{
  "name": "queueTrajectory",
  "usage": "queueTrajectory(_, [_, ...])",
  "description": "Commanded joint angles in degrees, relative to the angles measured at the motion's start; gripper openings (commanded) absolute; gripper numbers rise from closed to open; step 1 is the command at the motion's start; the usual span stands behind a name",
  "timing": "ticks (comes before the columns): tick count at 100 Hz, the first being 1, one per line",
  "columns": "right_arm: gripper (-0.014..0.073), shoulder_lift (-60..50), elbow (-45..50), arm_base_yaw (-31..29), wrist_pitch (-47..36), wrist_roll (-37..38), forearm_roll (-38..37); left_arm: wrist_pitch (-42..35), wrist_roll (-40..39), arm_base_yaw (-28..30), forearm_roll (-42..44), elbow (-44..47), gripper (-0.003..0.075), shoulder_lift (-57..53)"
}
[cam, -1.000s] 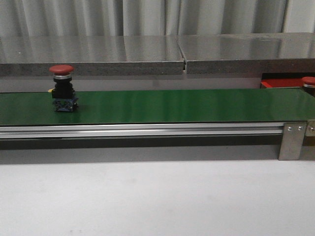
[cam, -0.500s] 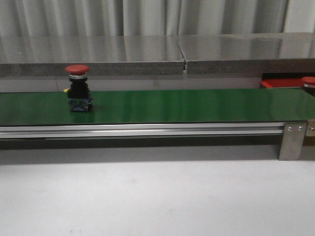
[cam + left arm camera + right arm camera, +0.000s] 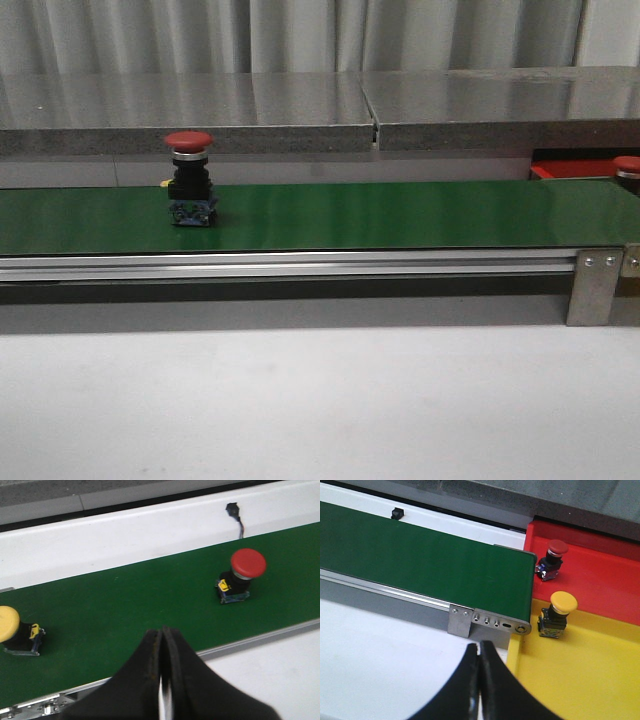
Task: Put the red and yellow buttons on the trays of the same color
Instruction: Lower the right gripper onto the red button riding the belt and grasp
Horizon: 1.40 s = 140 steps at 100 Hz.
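A red button (image 3: 189,178) stands upright on the green belt (image 3: 400,212); the left wrist view shows it too (image 3: 243,575), with a yellow button (image 3: 15,632) further back along the belt. My left gripper (image 3: 162,630) hangs shut and empty over the belt's near edge, apart from both. My right gripper (image 3: 479,645) is shut and empty above the white table, near the belt's end. Beyond that end lie a red tray (image 3: 600,580) holding a red button (image 3: 552,558) and a yellow tray (image 3: 580,675) holding a yellow button (image 3: 556,613).
A grey shelf (image 3: 300,110) runs behind the belt. The belt's aluminium rail (image 3: 300,265) and end bracket (image 3: 590,285) face the white table (image 3: 300,400). A small black connector (image 3: 233,510) sits on the belt's far white side.
The red button has travelled rightward along the belt, from near the left end toward the middle. Nothing else in the front view has moved.
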Motion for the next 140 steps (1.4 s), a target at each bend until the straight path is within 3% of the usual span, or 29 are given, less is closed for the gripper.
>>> queueTrajectory(1, [-0.0067,0.39,-1.49,-0.05,-3.92,-0.64,-0.22,-5.29,-0.03,-1.70,-1.85,1.56,-0.0019,-5.26])
queueTrajectory(63, [-0.0067,1.04,-2.90,0.36,-2.09,-0.64,0.15,-3.72,-0.03,-2.50,-6.20,19.22,-0.0019,-30.38])
queueTrajectory(106, [-0.0055,17.26,-12.98,11.12,0.95,-0.69,-0.32,-4.68,-0.03,-2.50,-6.20,19.36,-0.0019,-31.95])
queueTrajectory(120, [0.0073,26.22,-20.13,13.66,3.97,-0.64,-0.19,-4.68,-0.03,-2.50,-6.20,19.36,-0.0019,-31.95])
queueTrajectory(140, [0.0416,39.53,-30.87,15.52,8.43,-0.64,2.96,-4.68,-0.03,-2.50,-6.20,19.36,-0.0019,-31.95])
